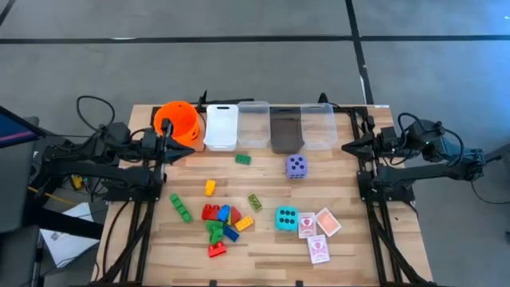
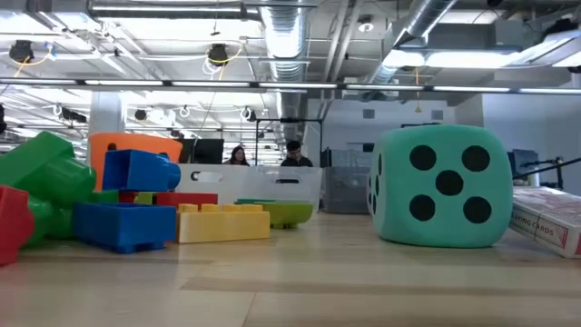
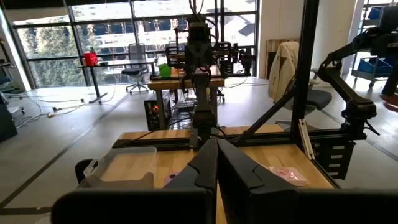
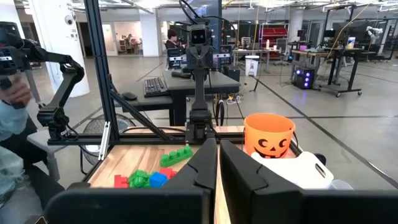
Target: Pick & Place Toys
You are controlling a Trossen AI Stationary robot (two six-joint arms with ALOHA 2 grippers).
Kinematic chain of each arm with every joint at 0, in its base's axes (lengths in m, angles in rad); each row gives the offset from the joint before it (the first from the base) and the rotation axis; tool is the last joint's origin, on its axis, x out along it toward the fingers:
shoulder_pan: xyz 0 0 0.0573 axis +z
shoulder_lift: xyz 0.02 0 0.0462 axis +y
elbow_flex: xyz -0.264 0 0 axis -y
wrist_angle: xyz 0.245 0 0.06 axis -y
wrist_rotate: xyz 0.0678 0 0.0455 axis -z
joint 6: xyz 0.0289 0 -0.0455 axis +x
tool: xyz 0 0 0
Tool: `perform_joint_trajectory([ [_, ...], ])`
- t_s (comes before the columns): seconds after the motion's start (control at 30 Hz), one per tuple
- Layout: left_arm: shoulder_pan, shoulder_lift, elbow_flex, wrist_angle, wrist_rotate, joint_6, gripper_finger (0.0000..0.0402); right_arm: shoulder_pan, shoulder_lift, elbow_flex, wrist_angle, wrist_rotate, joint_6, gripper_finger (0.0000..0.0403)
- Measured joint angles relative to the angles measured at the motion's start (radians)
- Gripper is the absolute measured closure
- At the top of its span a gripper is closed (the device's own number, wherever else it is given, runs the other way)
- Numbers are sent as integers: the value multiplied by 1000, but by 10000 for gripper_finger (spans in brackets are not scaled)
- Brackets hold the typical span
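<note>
The toys lie on the wooden table [image 1: 351, 263]. A pile of red, green, blue and yellow bricks [image 1: 221, 223] lies at the near middle, and it also shows in the low view [image 2: 127, 218]. Single bricks [image 1: 243, 159] [image 1: 209, 187] [image 1: 182, 208] lie around it. The purple die [image 1: 296, 166] sits mid-table. The teal die [image 1: 286, 218] [image 2: 443, 186] sits beside the red-and-white cards [image 1: 319, 231]. My left gripper [image 1: 170, 132] [image 3: 217, 163] is shut and empty at the far left, beside the orange bucket. My right gripper [image 1: 349, 147] [image 4: 217, 155] is shut and empty at the far right.
An orange bucket [image 1: 177, 121], a white bin [image 1: 221, 126] and several clear bins [image 1: 253, 123] stand in a row along the far edge. A person [image 4: 12, 143] shows at the edge of the right wrist view, beyond the table.
</note>
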Motion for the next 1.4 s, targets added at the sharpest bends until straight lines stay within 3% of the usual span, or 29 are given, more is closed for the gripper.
perform_joint_trajectory([
  [0.1,0,5,0,20,1,-29,402,0,0,0,0,0,0,387],
  [0.3,0,26,1,34,2,-258,402,0,0,0,12,0,0,387],
  [0.63,0,125,1,245,6,-261,402,0,0,-6,-39,-2,78,387],
  [0.83,0,240,1,393,11,-262,402,32,4,-6,-96,-68,163,387],
  [1.1,0,376,0,409,31,-263,402,112,43,-6,127,-85,235,387],
  [1.27,0,441,0,437,34,-262,402,151,98,-6,284,-83,192,387],
  [1.4,0,445,0,481,156,-144,402,166,170,-6,374,-82,151,387],
])
